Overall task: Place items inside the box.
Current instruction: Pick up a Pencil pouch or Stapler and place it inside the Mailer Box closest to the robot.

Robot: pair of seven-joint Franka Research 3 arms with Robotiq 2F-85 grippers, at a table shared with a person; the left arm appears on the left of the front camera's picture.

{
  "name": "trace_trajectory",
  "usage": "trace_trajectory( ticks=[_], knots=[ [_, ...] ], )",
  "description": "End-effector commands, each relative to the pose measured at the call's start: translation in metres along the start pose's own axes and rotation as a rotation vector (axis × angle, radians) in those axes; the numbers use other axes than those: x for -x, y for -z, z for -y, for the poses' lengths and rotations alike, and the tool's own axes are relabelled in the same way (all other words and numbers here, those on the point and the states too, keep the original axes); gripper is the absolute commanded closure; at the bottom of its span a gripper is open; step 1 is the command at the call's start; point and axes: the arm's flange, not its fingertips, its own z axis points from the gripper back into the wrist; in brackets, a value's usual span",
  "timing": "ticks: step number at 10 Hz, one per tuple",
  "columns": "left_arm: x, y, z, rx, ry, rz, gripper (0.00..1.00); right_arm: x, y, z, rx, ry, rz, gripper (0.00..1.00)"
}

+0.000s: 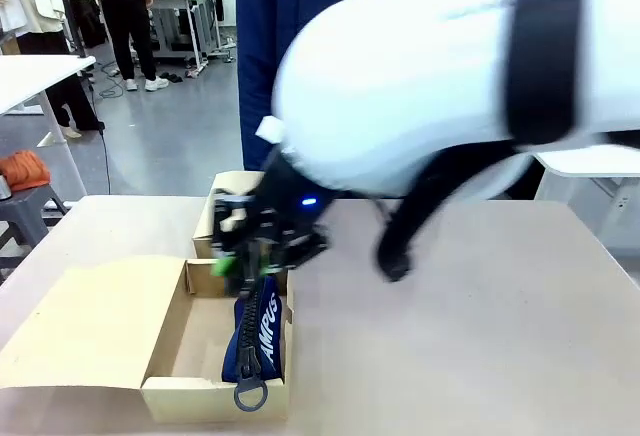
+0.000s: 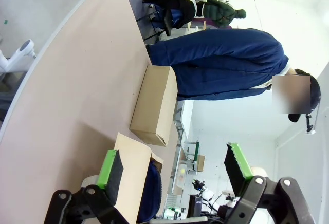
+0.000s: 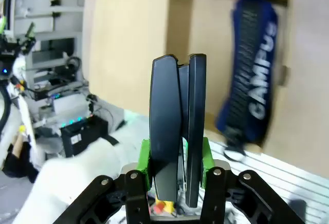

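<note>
Above the box (image 1: 165, 388), a slim black stapler (image 3: 167, 111) stands clamped between the right gripper's (image 3: 176, 154) 2 green pads (image 3: 145, 158); its arm (image 1: 430, 86) angles down leftward.

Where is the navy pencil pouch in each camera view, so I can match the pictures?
Front view: navy pencil pouch lower centre-left, at the right end of the open cardboard box.
Left wrist view: pouch at the bottom edge, a navy bulge behind the box's cardboard.
Right wrist view: pouch upper right, lettering visible, beyond the gripped black stapler.
Shared landmark: the open cardboard box.
</note>
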Motion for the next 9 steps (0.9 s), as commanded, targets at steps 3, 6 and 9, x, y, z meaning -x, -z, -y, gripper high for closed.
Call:
trace_trajectory(
  ticks=[3, 6, 9],
  knots=[
    [0.004, 0.001, 0.0, 0.026, 0.014, 0.012, 0.0, -0.007, 0.109, -0.027, 0.21, 0.033, 0.018, 0.58],
    [0.004, 0.001, 0.0, 0.026, 0.014, 0.012, 0.0, 0.003, 0.087, -0.004, 0.127, 0.0, -0.005, 0.58],
    [0.004, 0.001, 0.0, 0.026, 0.014, 0.012, 0.0, 0.004, 0.122, 0.012, 0.156, 0.023, -0.045, 0.58]
  ],
)
